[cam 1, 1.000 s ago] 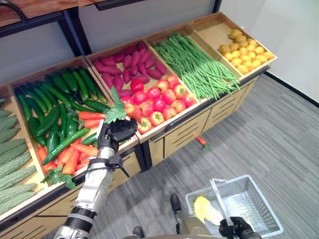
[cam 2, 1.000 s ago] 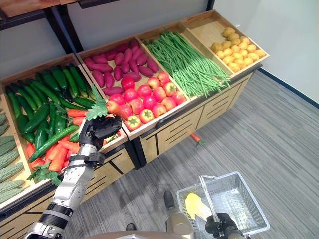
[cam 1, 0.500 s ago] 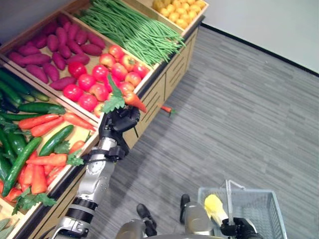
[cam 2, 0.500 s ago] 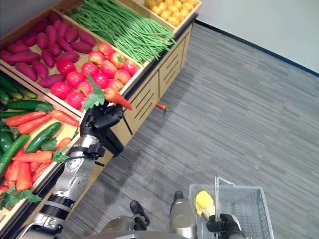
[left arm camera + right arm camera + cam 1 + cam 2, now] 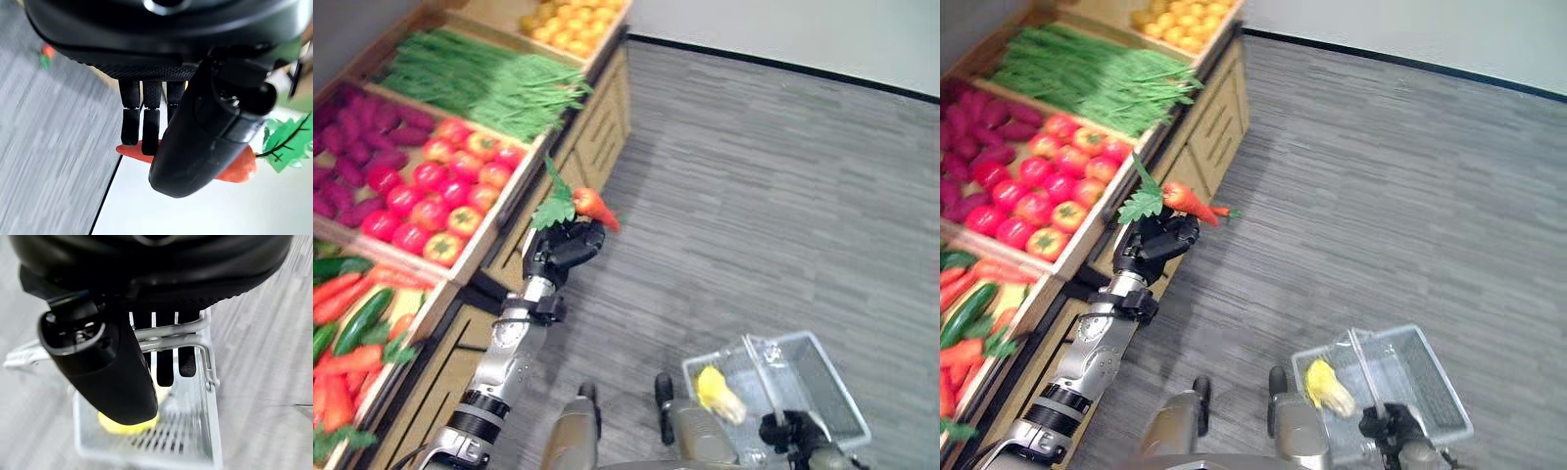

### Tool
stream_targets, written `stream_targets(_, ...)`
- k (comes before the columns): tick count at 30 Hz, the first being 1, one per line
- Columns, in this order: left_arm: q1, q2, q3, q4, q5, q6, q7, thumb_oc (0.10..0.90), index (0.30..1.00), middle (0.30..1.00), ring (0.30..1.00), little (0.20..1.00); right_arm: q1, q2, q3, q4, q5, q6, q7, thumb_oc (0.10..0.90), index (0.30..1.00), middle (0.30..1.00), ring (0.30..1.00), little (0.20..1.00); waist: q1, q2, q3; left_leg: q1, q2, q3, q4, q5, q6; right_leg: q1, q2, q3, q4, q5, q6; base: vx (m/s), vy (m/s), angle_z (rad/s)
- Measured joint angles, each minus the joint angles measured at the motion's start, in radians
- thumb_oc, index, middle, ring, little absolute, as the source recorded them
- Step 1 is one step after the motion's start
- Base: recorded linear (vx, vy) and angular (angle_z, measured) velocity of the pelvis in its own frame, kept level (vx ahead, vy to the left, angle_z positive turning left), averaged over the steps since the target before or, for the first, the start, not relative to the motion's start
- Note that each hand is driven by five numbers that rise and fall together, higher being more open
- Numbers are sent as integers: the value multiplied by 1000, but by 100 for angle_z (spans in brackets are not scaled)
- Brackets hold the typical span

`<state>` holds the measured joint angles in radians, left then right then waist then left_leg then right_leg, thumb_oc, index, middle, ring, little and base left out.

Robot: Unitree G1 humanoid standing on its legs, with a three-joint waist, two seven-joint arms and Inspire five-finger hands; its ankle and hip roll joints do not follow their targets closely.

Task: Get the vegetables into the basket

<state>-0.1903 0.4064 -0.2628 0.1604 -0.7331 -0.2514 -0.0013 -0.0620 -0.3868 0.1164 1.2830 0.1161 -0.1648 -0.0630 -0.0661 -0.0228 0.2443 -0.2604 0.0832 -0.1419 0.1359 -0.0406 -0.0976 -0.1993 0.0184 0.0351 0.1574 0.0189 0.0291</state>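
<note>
My left hand (image 5: 564, 245) is shut on an orange carrot (image 5: 595, 205) with green leaves (image 5: 554, 207), held up in the air beside the produce stand; the carrot (image 5: 235, 169) lies across the fingers (image 5: 131, 127) under the thumb. Low at the right, my right hand (image 5: 793, 432) is shut on the wire handle (image 5: 171, 338) of a grey mesh basket (image 5: 826, 377). A yellow vegetable (image 5: 717, 392) lies in the basket (image 5: 195, 440).
The wooden stand (image 5: 578, 127) holds bins of tomatoes (image 5: 431, 186), green beans (image 5: 480, 83), purple sweet potatoes (image 5: 352, 147), yellow produce (image 5: 573, 15), and carrots with cucumbers (image 5: 352, 333). A fallen carrot (image 5: 1225, 211) lies on the grey floor (image 5: 773, 196) by the stand.
The camera has swung right, away from the stand. My left hand has carried the carrot off the bins and out over the floor. The right hand still holds the basket handle.
</note>
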Motion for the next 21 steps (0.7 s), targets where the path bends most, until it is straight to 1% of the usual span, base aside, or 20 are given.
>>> stream_targets(1, -1, 1, -4, -1, 1, 0, -4, 400, 300, 300, 300, 300, -5, -1, -1, -8, 0, 0, -1, 400, 300, 300, 300, 300, 1, -3, 1, 8, 9, -4, -28, 8, 9, 0, 12, 13, 5, 7, -22, 129, 270, -78)
stream_targets(2, -10, 4, -31, -5, 3, 2, -7, 400, 300, 300, 300, 300, -4, -8, -6, -6, 1, -5, -4, 400, 300, 300, 300, 300, -20, -2, 1, -6, 6, 22, 22, 15, 18, 4, 17, 22, 2, 4, -31, 121, 311, -47)
stream_targets(4, -32, 3, -74, -6, 3, 2, -15, 400, 300, 300, 300, 300, 2, -11, -29, 7, 2, 2, -5, 400, 300, 300, 300, 300, -37, 1, -1, 6, -4, 87, 40, 26, 41, 6, 6, 20, 5, -2, -39, 111, 312, -7)
stream_targets(5, -37, 0, -86, -7, 3, 2, -22, 400, 300, 300, 300, 300, 5, -12, -30, 13, 4, 8, -8, 400, 300, 300, 300, 300, -46, 3, -2, 18, -9, 92, 38, 30, 50, 6, 7, 32, 3, -7, -27, 81, 244, -19)
stream_targets(6, -34, 2, -98, -14, 4, 2, -27, 400, 300, 300, 300, 300, 3, -13, -40, 22, 5, 11, -8, 400, 300, 300, 300, 300, -41, 3, -2, 61, -20, 115, -3, 44, 72, 2, 4, 62, 5, -6, -15, 72, 208, -68)
stream_targets(7, -31, 7, -99, -20, 5, 2, -32, 400, 300, 300, 300, 300, -2, -12, -60, 17, 11, 9, -11, 400, 300, 300, 300, 300, -38, 5, -3, 120, -37, 156, -93, 94, 88, -19, -7, 104, 15, 2, 3, 75, 188, -86)
stream_targets(8, -32, 7, -96, -20, 5, 2, -31, 400, 300, 300, 300, 300, -6, -11, -60, 7, 11, 8, -10, 400, 300, 300, 300, 300, -40, 4, -3, 129, -49, 183, -116, 110, 84, -31, -21, 112, 21, -2, 11, 62, 143, -72)
stream_targets(9, -32, 8, -96, -20, 5, 2, -31, 400, 300, 300, 300, 300, -5, -9, -60, 7, 12, 9, -11, 400, 300, 300, 300, 300, -45, 2, -2, 134, -64, 195, -122, 114, 90, -34, -34, 119, 12, 5, 16, 48, 114, -46)
stream_targets(10, -25, 17, -95, -22, 5, 2, -32, 400, 300, 300, 300, 300, -6, -8, -64, 5, 15, 9, -17, 400, 300, 300, 300, 300, -33, 1, -2, 149, -70, 229, -138, 115, 101, -41, -50, 115, 7, 7, 24, 52, 73, -75)
stream_targets(11, -15, 34, -90, -24, 5, 2, -32, 400, 300, 300, 300, 300, -9, -9, -69, 1, 19, 13, -25, 400, 300, 300, 300, 300, -11, -3, -4, 171, -74, 273, -159, 109, 114, -44, -92, 40, -2, -6, 13, 68, 56, -91)
stream_targets(12, -8, 47, -86, -24, 5, 2, -31, 400, 300, 300, 300, 300, -8, -12, -70, -6, 19, 13, -32, 400, 300, 300, 300, 300, -4, -3, -4, 182, -79, 288, -162, 105, 119, -36, -129, -23, -12, 3, 23, 76, 40, -75)
stream_targets(13, -4, 75, -80, -24, 5, 3, -32, 400, 300, 300, 300, 300, 10, -8, -68, -12, 18, 14, -30, 400, 300, 300, 300, 300, -6, -9, -7, 208, -85, 295, -170, 98, 124, 14, -195, -96, -44, 38, 63, 109, 33, -34)
stream_targets(14, 0, 84, -71, -26, 5, 3, -33, 400, 300, 300, 300, 300, 22, 1, -68, -12, 18, 17, -25, 400, 300, 300, 300, 300, 0, -19, -13, 217, -86, 300, -174, 95, 121, 36, -211, -97, -59, 48, 86, 78, 16, -11)
stream_targets(15, 4, 89, -56, -28, 5, 2, -34, 400, 300, 300, 300, 300, 30, 9, -62, -11, 17, 23, -18, 400, 300, 300, 300, 300, 1, -27, -18, 221, -87, 300, -175, 95, 120, 53, -211, -83, -77, 51, 103, 100, 12, -6)
stream_targets(17, 22, 79, -22, -30, 4, 2, -34, 400, 300, 300, 300, 300, 34, 15, -62, 11, 17, 30, -15, 400, 300, 300, 300, 300, 6, -27, -19, 251, -79, 308, -203, 103, 109, 83, -199, -79, -109, 52, 107, 54, -8, -11)
stream_targets(19, 33, 84, -19, -33, 4, 2, -39, 400, 300, 300, 300, 300, 35, 11, -69, 22, 19, 30, -13, 400, 300, 300, 300, 300, 4, -23, -24, 275, -66, 315, -220, 106, 102, 114, -184, -77, -143, 58, 105, 74, -78, -13)
stream_targets(21, 42, 84, -21, -41, 5, 4, -52, 400, 300, 300, 300, 300, 35, 3, -71, 23, 18, 31, -8, 400, 300, 300, 300, 300, -2, -23, -46, 272, -58, 314, -224, 105, 91, 124, -176, -82, -174, 70, 103, 65, -75, -2)
